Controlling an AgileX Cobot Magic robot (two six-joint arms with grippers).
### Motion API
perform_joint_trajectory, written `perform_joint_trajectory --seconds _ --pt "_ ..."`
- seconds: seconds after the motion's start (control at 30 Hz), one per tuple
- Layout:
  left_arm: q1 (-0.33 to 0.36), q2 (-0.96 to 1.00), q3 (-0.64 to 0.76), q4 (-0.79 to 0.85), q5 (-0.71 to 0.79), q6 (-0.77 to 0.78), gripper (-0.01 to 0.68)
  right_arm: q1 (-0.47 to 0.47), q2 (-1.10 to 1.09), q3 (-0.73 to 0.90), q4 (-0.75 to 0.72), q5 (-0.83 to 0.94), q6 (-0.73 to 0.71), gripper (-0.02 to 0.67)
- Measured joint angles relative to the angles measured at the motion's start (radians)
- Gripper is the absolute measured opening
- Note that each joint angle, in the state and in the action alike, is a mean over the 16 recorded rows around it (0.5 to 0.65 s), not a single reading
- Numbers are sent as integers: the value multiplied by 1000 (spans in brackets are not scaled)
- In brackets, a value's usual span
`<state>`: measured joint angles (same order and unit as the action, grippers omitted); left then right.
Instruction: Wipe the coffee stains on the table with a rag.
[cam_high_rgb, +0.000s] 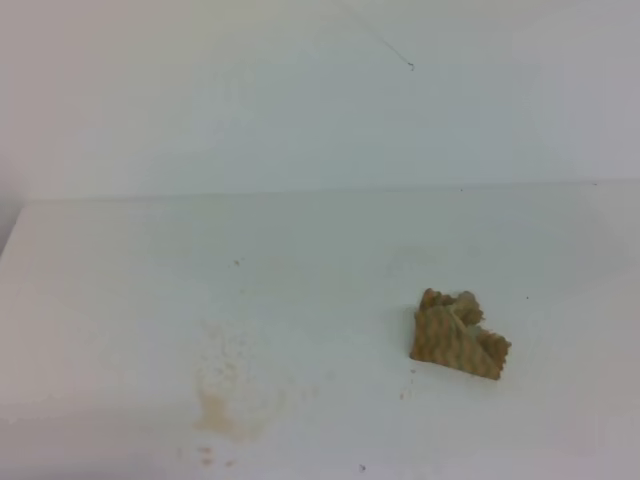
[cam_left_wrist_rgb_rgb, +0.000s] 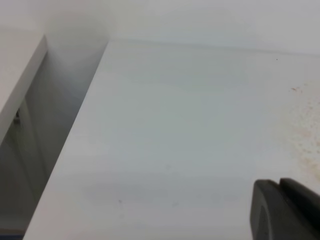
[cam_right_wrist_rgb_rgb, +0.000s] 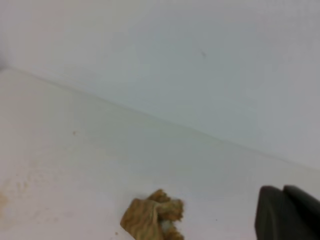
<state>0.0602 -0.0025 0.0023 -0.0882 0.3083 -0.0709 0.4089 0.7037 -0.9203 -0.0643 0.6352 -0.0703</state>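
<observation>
Nearest the front edge of the large, plain white flat surface (cam_high_rgb: 120, 280) lie the coffee stains (cam_high_rgb: 225, 400) — an irregular orange-brown blotch at the left-centre, with paler tan smears and fine brown specks fanning up and away from it. To the right of the stains and a little farther back, well apart from them, sits the rag (cam_high_rgb: 458, 335), a small tan-brown cloth with a wavy ribbed weave and scalloped edges; it is crumpled and folded over on itself, its upper part bunched into a lump. Nothing touches it.

In the left wrist view the dark plastic tip of the left hand (cam_left_wrist_rgb_rgb: 285, 210) shows only at the bottom right corner, above the bare surface, with the speckled edge of the stains off to its right; whether it is open or closed cannot be told. In the right wrist view the dark tip of the right hand (cam_right_wrist_rgb_rgb: 287, 212) sits at the bottom right, apart from the rag — its fingers are together, closed on nothing.

Beyond the surface's far edge rises a plain white wall (cam_high_rgb: 300, 90).
</observation>
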Motion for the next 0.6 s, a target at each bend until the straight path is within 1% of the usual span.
perform_joint_trajectory --seconds 0.17,0.3,0.43,0.6 --pt "0 0 0 0 0 0 -3 0 -159 159 -118 -88 119 4" --pt "0 0 0 0 2 0 -3 0 -236 253 -173 -143 168 4" --pt "0 0 0 0 2 0 -3 0 -266 295 -205 -173 177 3" --pt "0 0 0 0 1 0 -3 0 -270 303 -219 -175 175 1"
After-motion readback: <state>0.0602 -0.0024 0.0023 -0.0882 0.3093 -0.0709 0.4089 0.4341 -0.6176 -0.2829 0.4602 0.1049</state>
